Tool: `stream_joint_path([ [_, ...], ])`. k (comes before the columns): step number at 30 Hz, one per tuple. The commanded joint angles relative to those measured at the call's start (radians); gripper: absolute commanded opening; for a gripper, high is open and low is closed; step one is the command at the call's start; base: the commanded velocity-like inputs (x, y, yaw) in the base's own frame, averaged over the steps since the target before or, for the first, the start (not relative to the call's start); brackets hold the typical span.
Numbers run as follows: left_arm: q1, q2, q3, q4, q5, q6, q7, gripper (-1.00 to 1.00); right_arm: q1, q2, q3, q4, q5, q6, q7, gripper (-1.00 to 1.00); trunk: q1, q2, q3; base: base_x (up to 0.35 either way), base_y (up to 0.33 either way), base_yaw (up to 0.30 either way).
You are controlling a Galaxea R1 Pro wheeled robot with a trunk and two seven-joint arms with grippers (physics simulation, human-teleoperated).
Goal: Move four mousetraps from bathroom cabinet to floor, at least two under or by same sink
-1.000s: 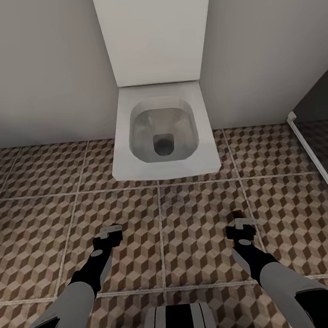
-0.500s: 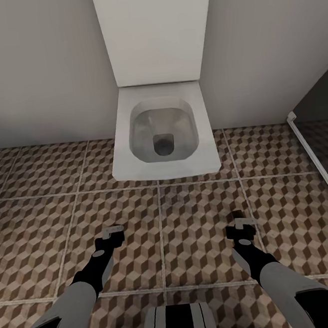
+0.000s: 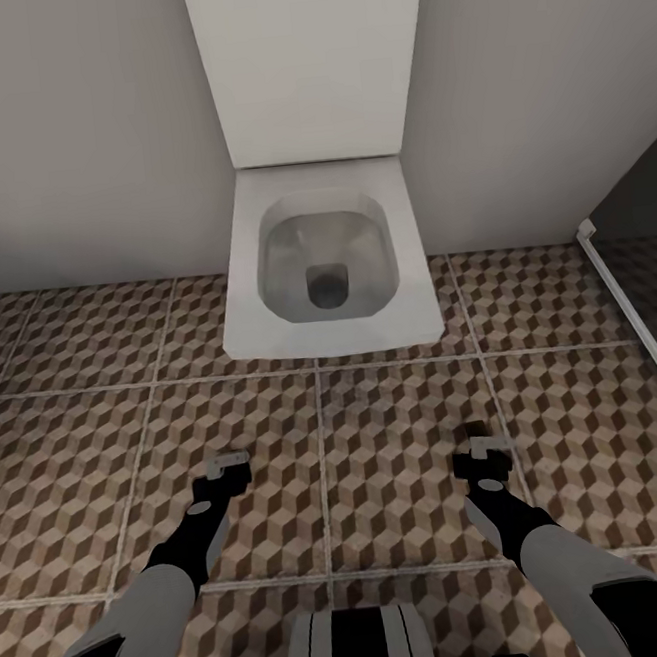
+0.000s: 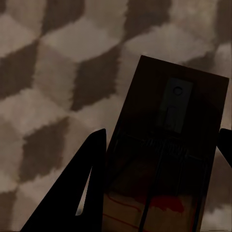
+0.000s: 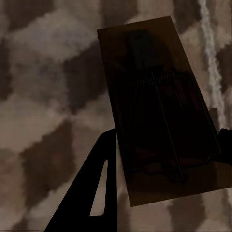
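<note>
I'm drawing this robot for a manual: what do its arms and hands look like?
Both arms have light grey rounded forearm shells that narrow into black jointed wrists. The left hand and right hand are black with pale grey tips. In the wrist views the fingers are flat, black, tapering blades, each with a narrow slot. No cables or markings show.

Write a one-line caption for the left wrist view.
Left gripper holding a wooden mousetrap, dark spring wire and red mark visible, over the cube-patterned bathroom floor.
</note>
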Motion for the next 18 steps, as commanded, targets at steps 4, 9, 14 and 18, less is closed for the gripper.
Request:
stream_joint_path([
  [4, -0.001, -0.003, 0.006, 0.002, -0.011, -0.004, 0.002, -1.0, -0.001, -0.001, 0.007, 0.001, -0.008, -0.004, -0.001, -1.0, 0.002, -0.001, -0.016, 0.0, 0.0, 0.0],
  [9, -0.001, -0.004, 0.005, 0.004, -0.012, -0.004, 0.002, -1.0, -0.001, -0.001, 0.007, 0.001, -0.008, -0.004, -0.001, -1.0, 0.004, -0.002, -0.035, 0.0, 0.0, 0.0],
  [14, -0.001, -0.004, 0.005, 0.004, -0.015, -0.004, 0.001, -1.0, -0.001, -0.001, 0.007, 0.001, -0.008, -0.006, -0.004, -1.0, 0.006, -0.004, -0.055, 0.0, 0.0, 0.0],
  [18, -0.001, -0.005, 0.005, 0.004, -0.016, -0.005, 0.001, -1.0, -0.001, -0.001, 0.007, 0.001, -0.008, -0.008, -0.005, -1.0, 0.006, -0.004, -0.055, 0.0, 0.0, 0.0],
])
